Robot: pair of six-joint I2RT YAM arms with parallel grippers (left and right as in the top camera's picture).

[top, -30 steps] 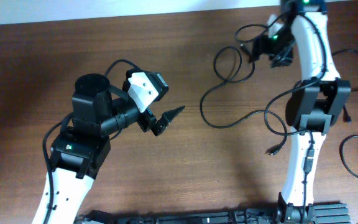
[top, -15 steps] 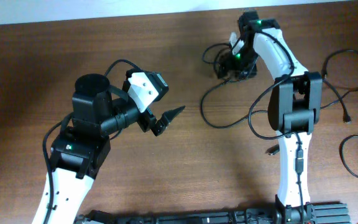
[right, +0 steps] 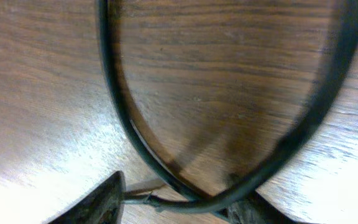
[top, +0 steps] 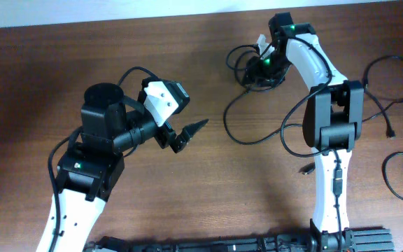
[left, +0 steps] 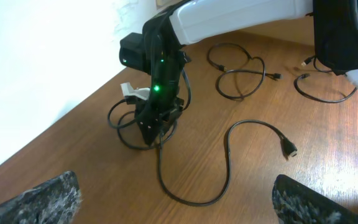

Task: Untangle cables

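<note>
Black cables bunch near far edge of table.

The brown wooden table beneath the jaws of the right gripper shows fine dark grain under a smooth satin finish, with pale glare beside one finger. The thin black cables looping ahead of those jaws have a smooth, slightly glossy rubbery sheath. The left gripper carries finger pads of a rough, speckled grey-black matt material. Far ahead of the left jaws, the right arm's white shell looks like smooth glossy plastic, and its black wrist housing like matt plastic.
</note>
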